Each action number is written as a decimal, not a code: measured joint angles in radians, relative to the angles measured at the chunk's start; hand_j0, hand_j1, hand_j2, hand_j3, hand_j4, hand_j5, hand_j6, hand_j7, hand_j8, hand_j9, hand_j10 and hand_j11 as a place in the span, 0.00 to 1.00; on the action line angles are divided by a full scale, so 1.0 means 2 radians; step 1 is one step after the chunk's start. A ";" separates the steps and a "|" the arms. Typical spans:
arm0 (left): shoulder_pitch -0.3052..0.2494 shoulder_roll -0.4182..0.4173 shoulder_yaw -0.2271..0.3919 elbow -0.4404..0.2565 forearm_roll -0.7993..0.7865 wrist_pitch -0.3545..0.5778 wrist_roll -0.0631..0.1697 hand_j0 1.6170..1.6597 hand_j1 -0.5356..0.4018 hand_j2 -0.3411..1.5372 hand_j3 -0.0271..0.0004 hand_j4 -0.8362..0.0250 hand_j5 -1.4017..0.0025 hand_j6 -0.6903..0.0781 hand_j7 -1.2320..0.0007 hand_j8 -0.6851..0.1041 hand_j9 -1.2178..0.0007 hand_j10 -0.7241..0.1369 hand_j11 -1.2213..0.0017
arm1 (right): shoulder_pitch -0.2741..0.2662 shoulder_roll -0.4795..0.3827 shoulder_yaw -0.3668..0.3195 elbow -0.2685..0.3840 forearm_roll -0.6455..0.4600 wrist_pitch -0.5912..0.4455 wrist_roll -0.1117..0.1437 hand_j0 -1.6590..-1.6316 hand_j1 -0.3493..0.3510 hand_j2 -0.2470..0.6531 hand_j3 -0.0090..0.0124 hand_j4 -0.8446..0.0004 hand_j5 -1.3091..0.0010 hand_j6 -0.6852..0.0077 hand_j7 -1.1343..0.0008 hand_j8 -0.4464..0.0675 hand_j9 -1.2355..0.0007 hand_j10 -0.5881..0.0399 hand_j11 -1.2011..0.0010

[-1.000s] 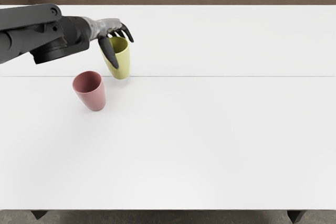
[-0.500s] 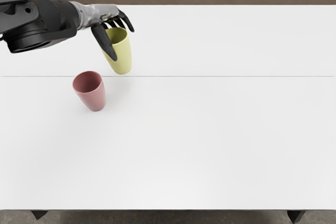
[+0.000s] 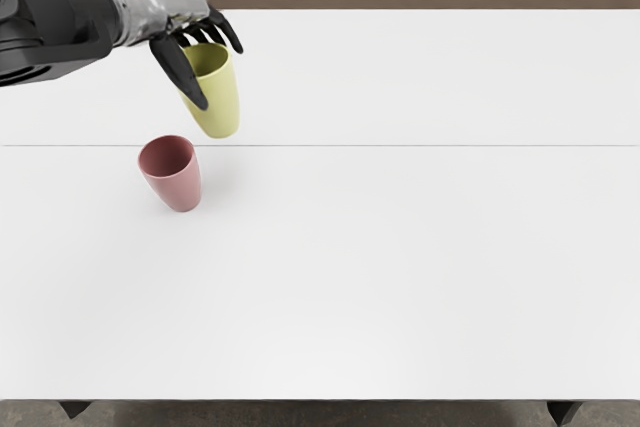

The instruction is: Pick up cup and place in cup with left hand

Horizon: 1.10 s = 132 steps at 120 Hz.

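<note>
The yellow cup [image 3: 222,105] is held raised, mouth up, near the pink cup [image 3: 178,185], which stands upright.

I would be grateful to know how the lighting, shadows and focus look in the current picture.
Head view: bright, even light on the white table, with no harsh glare; a faint, soft-edged shadow right of the pink cup; both that cup and the yellow cup darker inside, their rims sharp.

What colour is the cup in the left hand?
Yellow: the held cup, seen in the current head view.
</note>
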 joint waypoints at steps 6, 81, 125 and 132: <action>-0.003 0.009 0.002 -0.004 -0.001 -0.003 0.000 0.92 0.47 0.21 0.99 0.48 0.60 0.41 0.54 0.46 0.54 0.36 0.54 | 0.000 0.000 0.000 0.000 0.000 0.000 0.000 0.04 0.00 0.27 0.42 1.00 1.00 0.99 1.00 0.87 1.00 0.94 1.00; -0.030 0.038 0.050 -0.025 -0.004 -0.022 0.000 0.92 0.45 0.22 0.99 0.48 0.60 0.44 0.54 0.49 0.53 0.38 0.54 | 0.000 0.000 0.000 0.000 0.000 0.000 0.000 0.04 0.00 0.27 0.42 1.00 1.00 0.99 1.00 0.87 1.00 0.94 1.00; -0.032 0.041 0.073 -0.025 -0.002 -0.021 0.000 0.91 0.42 0.22 0.99 0.47 0.60 0.47 0.53 0.53 0.53 0.40 0.53 | 0.000 0.000 0.000 0.000 0.000 0.000 0.000 0.04 0.00 0.27 0.42 1.00 1.00 0.99 1.00 0.87 1.00 0.94 1.00; -0.032 0.042 0.075 -0.024 -0.001 -0.021 0.000 0.91 0.39 0.24 0.99 0.46 0.61 0.49 0.53 0.56 0.53 0.42 0.53 | 0.000 0.000 0.000 0.000 0.000 0.000 0.000 0.04 0.00 0.27 0.42 1.00 1.00 0.99 1.00 0.87 1.00 0.94 1.00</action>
